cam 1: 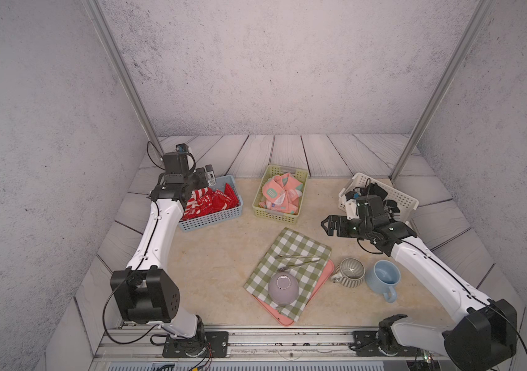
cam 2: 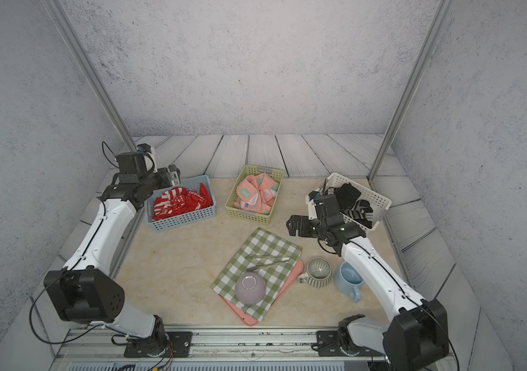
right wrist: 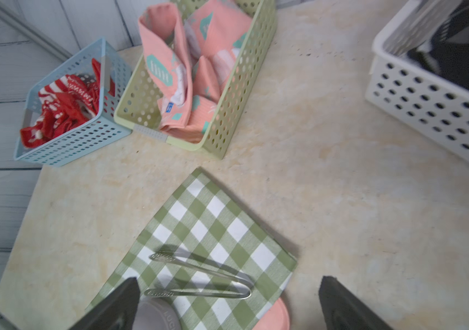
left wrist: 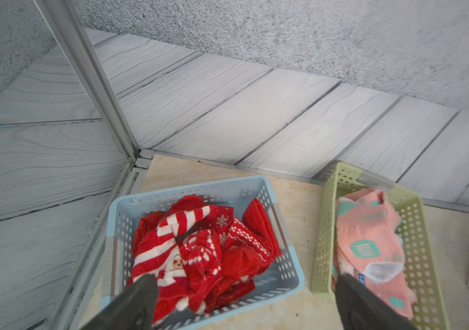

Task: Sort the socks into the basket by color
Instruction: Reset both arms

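Red socks with white stripes and prints (cam 1: 214, 202) fill the blue basket (cam 1: 215, 220) at the back left. Salmon-pink socks with teal marks (cam 1: 279, 196) lie in the green basket (cam 1: 275, 217) at the back middle. Black and grey socks (cam 2: 353, 200) sit in the white basket (cam 2: 381, 199) at the right, tilted behind my right arm. My left gripper (left wrist: 244, 285) hovers open over the near end of the blue basket, with nothing between its fingers. My right gripper (cam 1: 328, 225) is open and empty, above the mat between the white basket and the checked cloth.
A green-and-white checked cloth (cam 1: 291, 257) covers a pink tray (cam 1: 325, 275) at front centre, with metal tongs (cam 1: 300, 258) and an upturned lilac bowl (cam 1: 283, 287) on it. A striped mug (cam 1: 350, 273) and a blue mug (cam 1: 384, 278) stand to its right.
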`<state>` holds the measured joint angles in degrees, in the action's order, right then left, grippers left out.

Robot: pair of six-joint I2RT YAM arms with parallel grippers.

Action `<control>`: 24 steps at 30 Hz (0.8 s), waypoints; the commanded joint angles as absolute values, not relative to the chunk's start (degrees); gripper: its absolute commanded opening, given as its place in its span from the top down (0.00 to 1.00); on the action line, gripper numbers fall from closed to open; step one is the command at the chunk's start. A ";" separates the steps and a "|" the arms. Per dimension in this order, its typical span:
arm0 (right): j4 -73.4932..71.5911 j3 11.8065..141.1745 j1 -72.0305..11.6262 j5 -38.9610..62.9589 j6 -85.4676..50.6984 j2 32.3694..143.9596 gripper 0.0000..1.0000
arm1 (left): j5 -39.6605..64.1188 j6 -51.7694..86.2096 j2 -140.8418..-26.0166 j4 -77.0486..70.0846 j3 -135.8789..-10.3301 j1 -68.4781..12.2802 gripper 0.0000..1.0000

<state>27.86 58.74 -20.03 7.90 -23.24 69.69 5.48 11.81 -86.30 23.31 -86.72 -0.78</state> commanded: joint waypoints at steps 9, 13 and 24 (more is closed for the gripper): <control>14.76 47.62 -17.97 -5.17 -18.36 61.99 0.01 | 4.94 8.36 -71.83 22.47 -72.10 -9.37 0.00; 12.09 44.43 -17.88 -9.74 -16.94 59.83 0.01 | 4.94 7.72 -68.49 19.18 -65.48 -11.57 0.00; 4.67 37.15 -16.70 -30.61 -17.87 57.92 0.01 | 3.74 6.08 -66.27 13.51 -56.96 -16.18 0.00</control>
